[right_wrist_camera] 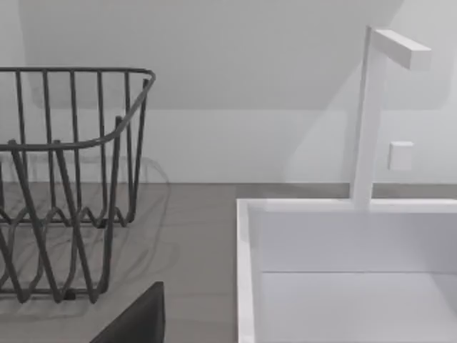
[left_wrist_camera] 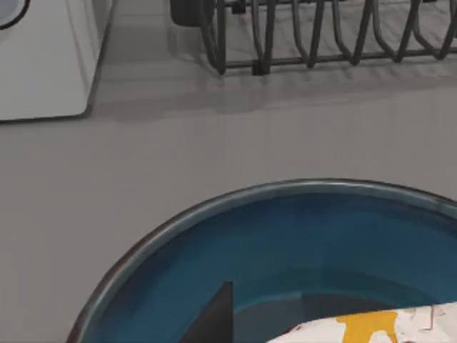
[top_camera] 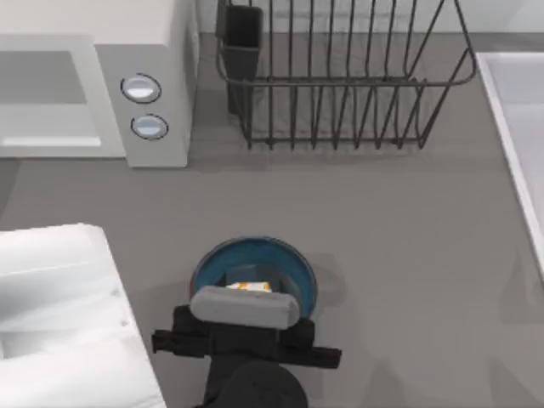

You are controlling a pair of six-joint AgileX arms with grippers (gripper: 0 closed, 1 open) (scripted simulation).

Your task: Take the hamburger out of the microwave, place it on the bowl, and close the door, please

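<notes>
Right now I am working through the middle step: the hamburger is out of the oven and I am setting it into the bowl, with the door left to shut afterwards.

Starting with the biggest thing, the microwave (top_camera: 127, 76) is filling the upper left of the top view, its grey cavity lying bare and its two knobs (top_camera: 141, 88) facing the table. The door (top_camera: 59, 314) is standing swung out as a broad white panel at the lower left of that view, so closing it is clearly not yet done. A black wire rack (top_camera: 340, 85) is sitting at the upper middle, and a white sink (right_wrist_camera: 343, 271) is lying along the right edge, where my right arm is waiting.

The bowl (top_camera: 293, 263) is resting at the lower middle, near the door's edge. My left gripper (top_camera: 246, 293) is hanging directly over it, and the hamburger (top_camera: 249, 287) is peeking out beneath the wrist, inside the blue hollow. From the left wrist view the wrapped bundle (left_wrist_camera: 371, 329) is sitting low against the bowl's dark centre. I cannot tell whether my fingers are gripping it or spread apart.

I judge the next move is asking me to release cleanly, rise straight up clear of the rim, then swing left to push the door home.
</notes>
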